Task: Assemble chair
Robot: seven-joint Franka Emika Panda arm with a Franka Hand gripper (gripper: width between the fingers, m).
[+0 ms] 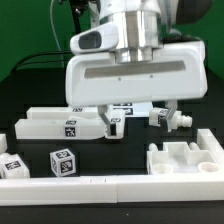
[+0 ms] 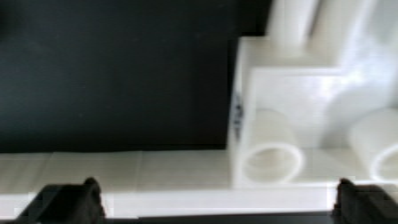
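Note:
My gripper (image 1: 135,116) hangs low over the middle of the black table, just above a cluster of white chair parts. Its jaws are open wide in the wrist view, where the gripper (image 2: 221,205) has one dark fingertip (image 2: 71,202) on each side of the picture. A long white slab (image 1: 58,126) with marker tags lies to the exterior view's left of the gripper. Under the hand sits a tagged block (image 1: 128,112), with a short peg piece (image 1: 178,119) beside it. The wrist view shows a chunky white piece with two round sockets (image 2: 294,135) and a long white bar (image 2: 125,168).
A low white wall (image 1: 100,186) runs along the front of the table. Behind it stand a tagged white cube (image 1: 62,162), another tagged piece (image 1: 10,166) at the exterior view's left, and a notched white bracket (image 1: 186,156) at the right.

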